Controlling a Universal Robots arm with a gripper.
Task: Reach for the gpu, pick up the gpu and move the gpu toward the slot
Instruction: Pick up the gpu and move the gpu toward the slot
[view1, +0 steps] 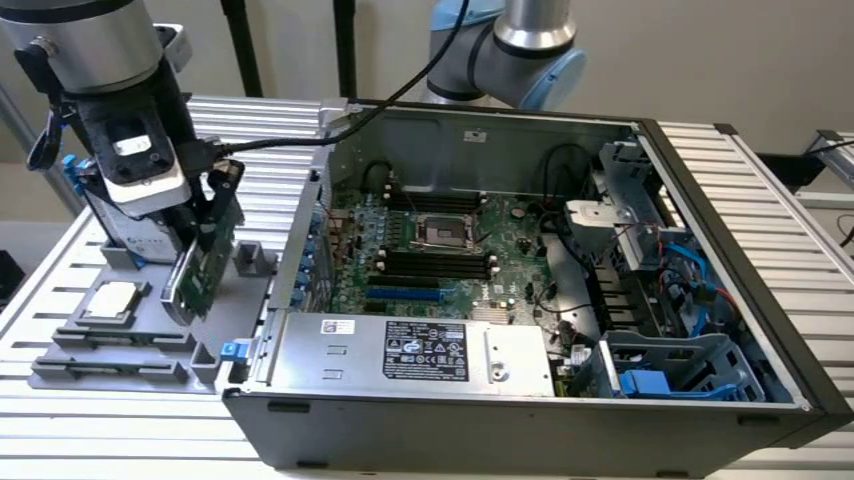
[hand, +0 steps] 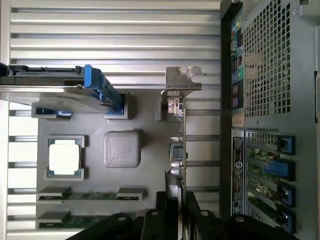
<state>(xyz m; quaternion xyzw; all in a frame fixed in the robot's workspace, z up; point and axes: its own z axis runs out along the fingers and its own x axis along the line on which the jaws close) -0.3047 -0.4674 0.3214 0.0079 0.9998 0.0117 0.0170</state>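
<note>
1. Green circuit board with a silver bracket at one end: the gpu (view1: 200, 270) stands on its edge, tilted, over the grey holder tray (view1: 80, 350) on the exterior view's left.
2. The gripper (view1: 207, 225) comes down on the card from above. Its jaws are drawn in narrow around the board.
3. In the wrist view the gpu (hand: 178, 155) appears edge-on as a thin line, with a dark finger (hand: 162, 210) pressed to either face. The gripper (hand: 178, 212) is clamped on the card, and the silver bracket sits at the far end from it.
4. I cannot tell whether the card's lower edge touches the tray (hand: 145, 170) or hangs just clear of it.
5. The card is outside the open computer case (view1: 534, 420), just beside its perforated rear wall (hand: 270, 75) and well apart from the motherboard (view1: 441, 250) lying flat inside.
6. Other parts sit on the tray:
   - the square silver processor (view1: 111, 299) in its pocket, near the card (hand: 64, 157)
   - a blue-framed hard drive (hand: 55, 92) standing on edge
   - two memory sticks (hand: 90, 196) in their grooves
7. Tray and case both rest on a ribbed aluminium table (view1: 747, 200).
</note>
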